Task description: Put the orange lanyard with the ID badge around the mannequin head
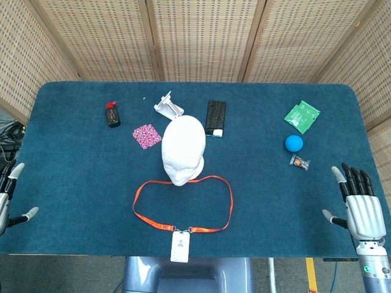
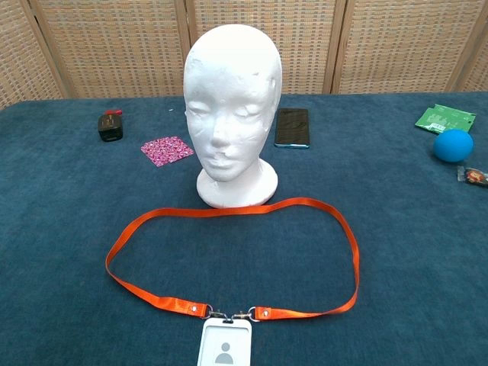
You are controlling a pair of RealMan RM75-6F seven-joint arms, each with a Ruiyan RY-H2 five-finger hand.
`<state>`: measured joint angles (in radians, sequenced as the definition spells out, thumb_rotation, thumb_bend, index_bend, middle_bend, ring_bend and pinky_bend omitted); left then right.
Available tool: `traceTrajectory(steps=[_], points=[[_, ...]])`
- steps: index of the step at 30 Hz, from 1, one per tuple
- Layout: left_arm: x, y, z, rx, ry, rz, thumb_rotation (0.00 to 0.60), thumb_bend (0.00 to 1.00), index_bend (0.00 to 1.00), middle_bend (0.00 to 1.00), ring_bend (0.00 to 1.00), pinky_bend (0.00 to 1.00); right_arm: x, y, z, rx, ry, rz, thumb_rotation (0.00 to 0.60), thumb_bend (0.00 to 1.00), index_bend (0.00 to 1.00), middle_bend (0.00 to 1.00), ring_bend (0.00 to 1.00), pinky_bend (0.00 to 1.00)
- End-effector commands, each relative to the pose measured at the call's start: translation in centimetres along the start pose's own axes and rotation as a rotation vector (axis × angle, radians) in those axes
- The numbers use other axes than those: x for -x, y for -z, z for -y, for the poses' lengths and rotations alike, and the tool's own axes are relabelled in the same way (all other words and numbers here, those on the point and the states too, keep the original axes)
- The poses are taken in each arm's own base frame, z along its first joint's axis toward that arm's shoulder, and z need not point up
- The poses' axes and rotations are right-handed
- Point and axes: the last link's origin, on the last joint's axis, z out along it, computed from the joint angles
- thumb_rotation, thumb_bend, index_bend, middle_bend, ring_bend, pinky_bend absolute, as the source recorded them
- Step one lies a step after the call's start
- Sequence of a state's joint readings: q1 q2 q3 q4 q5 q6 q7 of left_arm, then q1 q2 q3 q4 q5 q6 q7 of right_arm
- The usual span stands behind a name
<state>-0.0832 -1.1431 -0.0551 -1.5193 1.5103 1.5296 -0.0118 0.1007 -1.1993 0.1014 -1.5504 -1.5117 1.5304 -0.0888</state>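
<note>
Nearest you, at the front edge of the table, lies the white plastic ID badge (image 2: pixel 225 345), clipped to the flat orange fabric lanyard (image 1: pixel 229 204). The lanyard is spread as a wide open loop on the dark blue felt table (image 1: pixel 73 201). Its long axis runs left to right, and its far strand touches or lies just against the front of the base of the white foam mannequin head (image 2: pixel 231 107). The head stands upright, facing you, right behind the loop's middle.

Your left hand (image 1: pixel 11 198) sits at the table's left edge with fingers apart and nothing in them; only part of it shows in the head view. Your right hand (image 1: pixel 357 204) hovers at the right edge, fingers spread and empty. Neither appears in the chest view.

Both hands are well apart from the lanyard, one to each side of it. The loop's right bend looks roughly as far from the right hand as the left bend is from the left, so neither hand is clearly nearer. The likely approach is to bring each hand inward to its own end of the loop, then lift it up and back over the head.
</note>
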Motion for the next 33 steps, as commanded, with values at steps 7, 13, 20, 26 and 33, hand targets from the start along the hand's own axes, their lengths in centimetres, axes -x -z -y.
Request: traceTrajectory(steps=[7,13,20,26,33], points=[[0.2,0.0,-0.2,0.007,-0.006,0.006,0.6,0.0,0.0,0.0,0.0,0.0,0.4,-0.1,0.1,-0.004,-0.007,0.02,0.6,0.0,0.0,0.0,0.0,0.0],[0.8,-0.3,-0.6,0.012,-0.009,0.026,0.6,0.0,0.0,0.0,0.0,0.0,2.2,-3.6,1.6,-0.077,-0.011,0.119,0.6,0.0,0.0,0.0,0.0,0.0],[1.3,-0.9,-0.4,-0.006,-0.02,0.04,0.6,0.0,0.0,0.0,0.0,0.0,4.5,-7.9,4.6,-0.161,-0.129,0.269,0.6,0.05,0.28,0.0,0.0,0.0],[1.8,-1.5,0.0,-0.031,-0.028,0.057,0.6,0.0,0.0,0.0,0.0,0.0,5.9,-11.0,7.5,-0.165,-0.281,0.372,0.6,0.24,0.39,0.0,0.0,0.0],[2.2,-2.2,0.4,-0.054,-0.031,0.076,0.6,0.0,0.0,0.0,0.0,0.0,8.0,-13.8,10.8,-0.158,-0.31,0.475,0.6,0.39,0.42,0.0,0.0,0.0]])
